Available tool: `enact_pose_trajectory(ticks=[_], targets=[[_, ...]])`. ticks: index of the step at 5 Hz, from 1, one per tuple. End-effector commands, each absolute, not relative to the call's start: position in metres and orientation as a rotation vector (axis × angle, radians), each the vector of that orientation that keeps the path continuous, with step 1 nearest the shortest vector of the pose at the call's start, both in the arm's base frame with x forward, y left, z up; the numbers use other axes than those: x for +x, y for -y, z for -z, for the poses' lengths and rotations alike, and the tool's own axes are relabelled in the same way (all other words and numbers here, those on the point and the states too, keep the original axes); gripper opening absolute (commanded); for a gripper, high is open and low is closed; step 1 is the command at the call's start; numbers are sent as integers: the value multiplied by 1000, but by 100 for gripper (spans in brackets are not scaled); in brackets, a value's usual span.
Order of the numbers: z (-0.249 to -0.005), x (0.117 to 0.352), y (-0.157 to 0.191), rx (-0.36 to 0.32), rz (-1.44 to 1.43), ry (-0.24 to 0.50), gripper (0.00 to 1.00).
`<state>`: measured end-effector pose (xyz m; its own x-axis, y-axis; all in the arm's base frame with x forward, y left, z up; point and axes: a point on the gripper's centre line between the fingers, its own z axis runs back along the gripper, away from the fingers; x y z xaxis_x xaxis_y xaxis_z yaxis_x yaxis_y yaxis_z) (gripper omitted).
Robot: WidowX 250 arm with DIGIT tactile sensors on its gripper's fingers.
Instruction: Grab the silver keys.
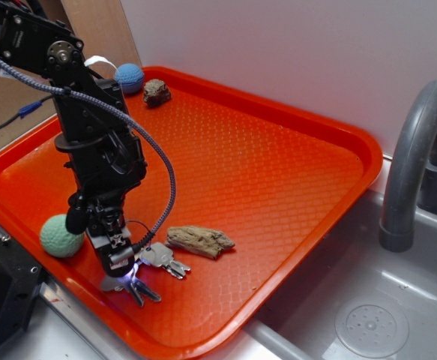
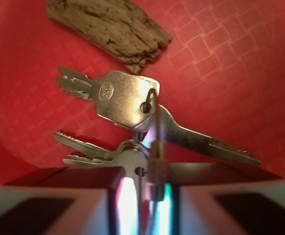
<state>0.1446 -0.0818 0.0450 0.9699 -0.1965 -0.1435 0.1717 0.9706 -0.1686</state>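
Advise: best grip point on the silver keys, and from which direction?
Take the silver keys where the heads meet at the wire ring, coming straight down. The blades fan out flat on the orange tray; the ring stands up. The gripper looks closed around that ring.

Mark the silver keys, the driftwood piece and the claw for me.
silver keys (image 2: 125,98): wrist view, head of the largest key.
driftwood piece (image 1: 199,241): exterior view, middle of its top.
claw (image 1: 122,264): exterior view, between its fingertips.

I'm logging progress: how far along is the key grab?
Done: the gripper has reached the silver keys near the tray's front edge. In hand: the wrist view shows the fingers close around the key ring. Left: whether the grip is firm is unclear; the keys are not lifted.
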Motion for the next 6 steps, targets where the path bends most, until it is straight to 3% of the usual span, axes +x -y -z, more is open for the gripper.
enact_pose_trajectory(ticks=[1, 2, 3, 4, 5, 6], targets=[[-95, 158, 57, 2, 22, 89, 0], [-147, 167, 29, 109, -82, 166, 0], [-198, 184, 6, 142, -278, 236, 0], [-248, 203, -24, 178, -374, 197, 0], [-253, 210, -32, 192, -406, 179, 0], [-241, 211, -30, 194, -415, 156, 0]])
